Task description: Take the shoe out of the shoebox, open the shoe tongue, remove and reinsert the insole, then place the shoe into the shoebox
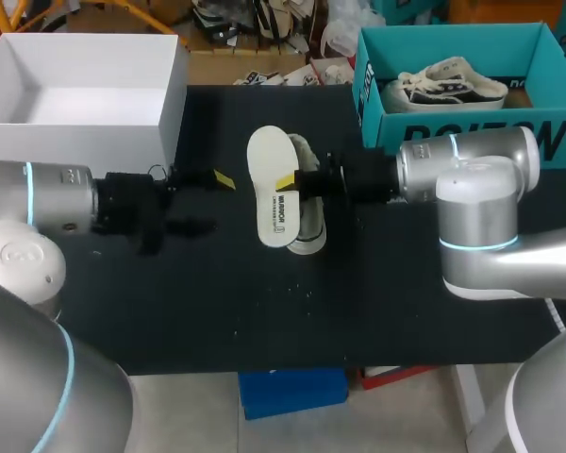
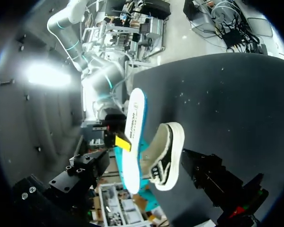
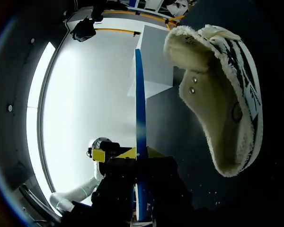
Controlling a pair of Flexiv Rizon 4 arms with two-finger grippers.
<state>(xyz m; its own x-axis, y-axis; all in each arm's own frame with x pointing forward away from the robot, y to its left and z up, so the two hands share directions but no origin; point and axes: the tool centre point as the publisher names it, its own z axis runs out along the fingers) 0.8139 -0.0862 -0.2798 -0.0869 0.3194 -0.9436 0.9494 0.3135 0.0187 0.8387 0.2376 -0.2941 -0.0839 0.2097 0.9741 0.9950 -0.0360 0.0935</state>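
A white insole point(image 1: 272, 185) with a blue underside is held flat above the black table, and my right gripper point(image 1: 288, 183) is shut on its middle. In the right wrist view the insole point(image 3: 140, 118) runs edge-on between that gripper's point(image 3: 141, 154) yellow tips. The cream-and-black shoe point(image 1: 307, 215) point(image 3: 222, 94) stands on its sole just below the insole, beside the right gripper. My left gripper point(image 1: 204, 201) stands open a short way left of the insole, holding nothing. Its dark fingers point(image 2: 213, 176) flank the insole point(image 2: 132, 137) and shoe point(image 2: 164, 156) from a distance.
A teal shoebox point(image 1: 453, 127) at the back right holds a second shoe point(image 1: 448, 87). A white open box point(image 1: 85, 90) stands at the back left. The front half of the black table point(image 1: 264, 311) is bare.
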